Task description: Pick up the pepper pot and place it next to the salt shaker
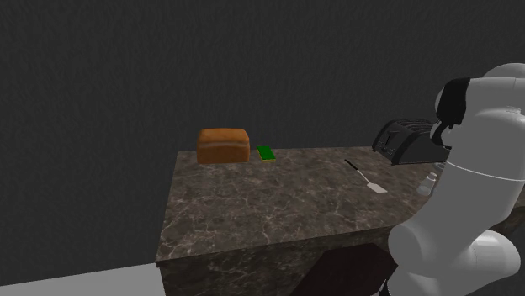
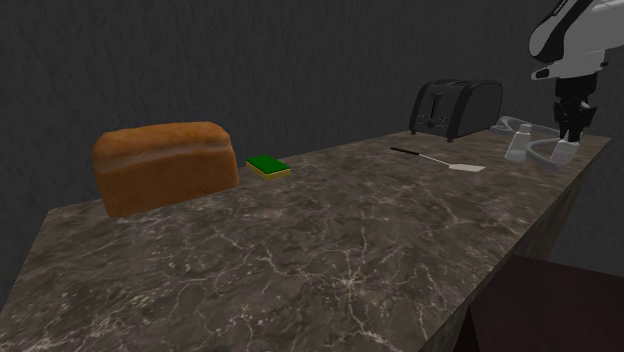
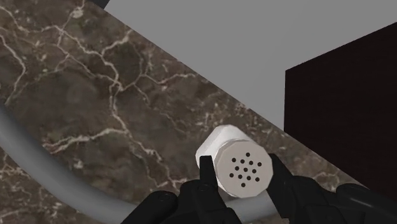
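Observation:
The pepper pot [image 3: 238,168] is a white pot with a ring of small holes in its top. My gripper [image 3: 242,167] is shut on it, one black finger [image 3: 207,177] pressed to each side. In the second exterior view the gripper [image 2: 572,135] hangs straight down over the pot [image 2: 566,151] at the counter's far right corner. The salt shaker [image 2: 519,142], also white, stands a short way to that view's left of the pot, near the toaster. I cannot tell whether the pot is clear of the counter.
On the dark marble counter [image 2: 330,250] are a black toaster [image 2: 455,107], a black-handled spatula [image 2: 440,160], a green and yellow sponge [image 2: 267,167] and a brown loaf [image 2: 165,165]. A grey curved rim [image 3: 38,165] lies beside the pot. The counter edge runs close behind the gripper.

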`<state>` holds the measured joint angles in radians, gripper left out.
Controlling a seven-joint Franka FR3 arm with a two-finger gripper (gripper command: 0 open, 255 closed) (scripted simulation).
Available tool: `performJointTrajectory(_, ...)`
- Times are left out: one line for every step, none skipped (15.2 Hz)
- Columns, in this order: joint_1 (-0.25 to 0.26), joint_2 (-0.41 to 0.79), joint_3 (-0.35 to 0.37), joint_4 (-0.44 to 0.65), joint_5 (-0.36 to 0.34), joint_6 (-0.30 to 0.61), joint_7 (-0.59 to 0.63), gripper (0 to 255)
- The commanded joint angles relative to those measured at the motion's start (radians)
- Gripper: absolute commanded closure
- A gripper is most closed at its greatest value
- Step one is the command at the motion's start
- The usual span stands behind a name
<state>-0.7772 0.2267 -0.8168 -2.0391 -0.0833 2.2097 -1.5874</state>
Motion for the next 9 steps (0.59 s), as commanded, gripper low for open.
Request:
performJointTrajectory(0.0,0.0,0.0,0.0,0.0,0.0,0.0,0)
performJointTrajectory(0.0,0.0,0.0,0.0,0.0,0.0,0.0,0)
performJointTrajectory(0.0,0.0,0.0,0.0,0.0,0.0,0.0,0)
performJointTrajectory(0.0,0.0,0.0,0.0,0.0,0.0,0.0,0)
performJointTrajectory(0.0,0.0,0.0,0.0,0.0,0.0,0.0,0)
performJointTrajectory(0.0,0.0,0.0,0.0,0.0,0.0,0.0,0)
performJointTrajectory(0.011,-0.021,-0.004,0.015,-0.016,-0.032,0.011,0)
performJointTrajectory(0.022,-0.041,-0.008,0.031,-0.03,-0.064,0.021,0)
performJointTrajectory(0.031,-0.059,-0.01,0.048,-0.044,-0.096,0.031,0)
